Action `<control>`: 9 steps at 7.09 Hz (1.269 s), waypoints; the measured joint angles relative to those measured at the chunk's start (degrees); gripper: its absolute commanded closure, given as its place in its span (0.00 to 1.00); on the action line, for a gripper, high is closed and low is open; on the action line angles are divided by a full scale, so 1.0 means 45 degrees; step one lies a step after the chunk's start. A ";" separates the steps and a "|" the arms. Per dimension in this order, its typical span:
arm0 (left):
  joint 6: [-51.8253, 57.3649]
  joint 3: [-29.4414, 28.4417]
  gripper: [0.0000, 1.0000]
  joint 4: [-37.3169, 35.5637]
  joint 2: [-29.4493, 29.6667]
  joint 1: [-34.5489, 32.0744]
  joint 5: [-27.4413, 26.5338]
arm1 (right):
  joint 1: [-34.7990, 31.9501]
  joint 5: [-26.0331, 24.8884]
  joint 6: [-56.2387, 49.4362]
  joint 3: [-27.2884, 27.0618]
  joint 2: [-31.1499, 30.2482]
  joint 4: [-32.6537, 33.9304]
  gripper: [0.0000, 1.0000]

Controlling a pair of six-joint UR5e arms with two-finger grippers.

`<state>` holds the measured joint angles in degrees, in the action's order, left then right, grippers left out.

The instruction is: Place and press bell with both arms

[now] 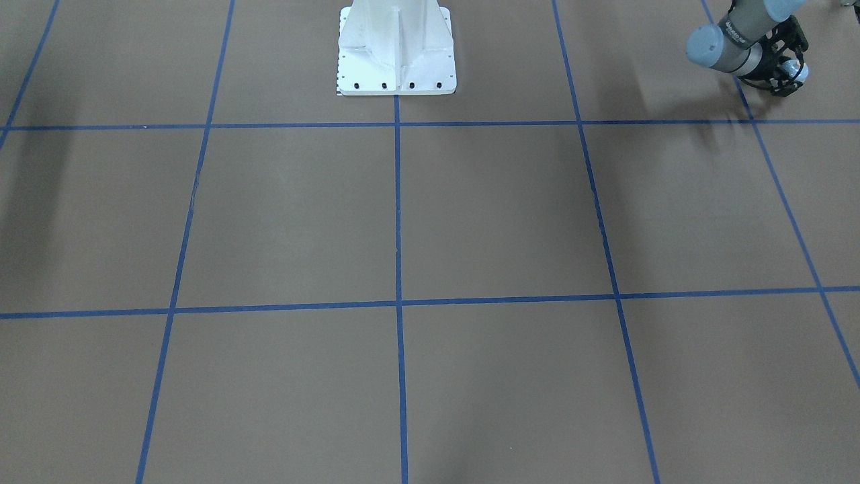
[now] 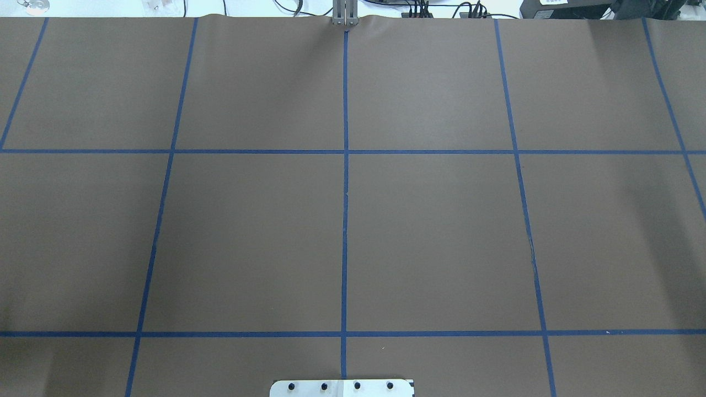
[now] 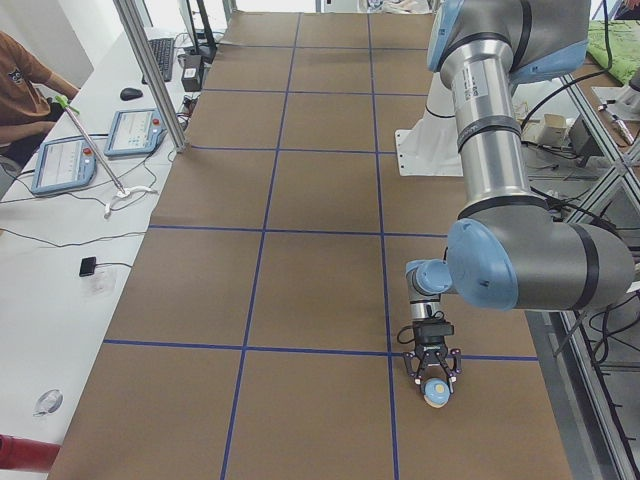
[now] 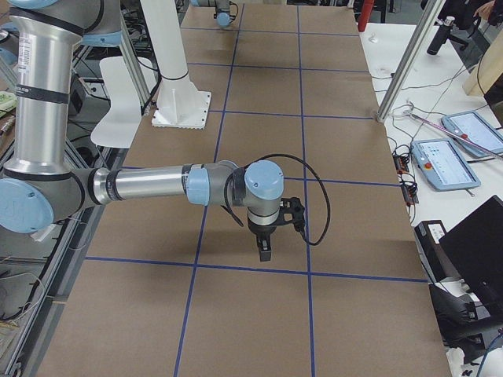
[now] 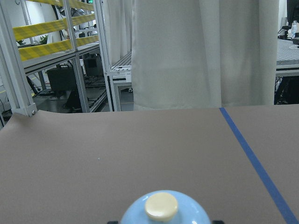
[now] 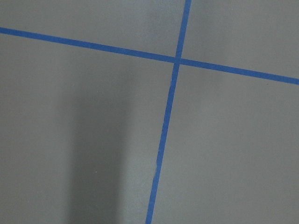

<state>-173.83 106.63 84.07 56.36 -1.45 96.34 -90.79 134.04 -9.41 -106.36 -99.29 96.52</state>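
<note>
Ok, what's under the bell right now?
Brown table paper lies below the bell, which is held in the left gripper. Whether its base touches the paper cannot be seen: the bell's own body and the gripper hide the underside in every view.

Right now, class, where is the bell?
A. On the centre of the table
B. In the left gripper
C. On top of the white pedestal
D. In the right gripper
B: in the left side view the bell sits inside the left gripper, and the left wrist view shows its cream button close below the lens.
</note>
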 measured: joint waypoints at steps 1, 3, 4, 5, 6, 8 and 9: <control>0.0623 0.1081 1.00 -0.0239 -0.0841 -0.0020 0.0196 | 0.0000 0.0004 0.0000 0.0011 0.0000 0.0009 0.00; 0.2565 0.3136 1.00 -0.1278 -0.1850 -0.0360 0.0323 | 0.0000 0.0021 0.0000 0.0033 0.0016 0.0015 0.00; 0.3912 0.4079 1.00 -0.2280 -0.1800 -0.0977 0.0304 | 0.0000 0.0026 0.0001 0.0050 0.0031 0.0015 0.00; 0.5494 0.4757 1.00 -0.3291 -0.1322 -0.1883 0.0173 | 0.0000 0.0027 0.0000 0.0068 0.0048 0.0016 0.00; 0.7333 0.5008 1.00 -0.3952 -0.0410 -0.3141 -0.0359 | 0.0000 0.0038 0.0004 0.0074 0.0072 0.0016 0.00; 1.1130 0.4913 1.00 -0.4376 0.2162 -0.5890 -0.2398 | 0.0004 0.0060 0.0017 0.0079 0.0117 0.0015 0.00; 1.3030 0.4632 1.00 -0.4422 0.3771 -0.7073 -0.3099 | 0.0007 0.0075 0.0019 0.0092 0.0131 0.0015 0.00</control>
<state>-115.20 127.47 64.17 73.33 -33.28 82.40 -90.76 134.38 -9.32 -105.94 -98.69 96.59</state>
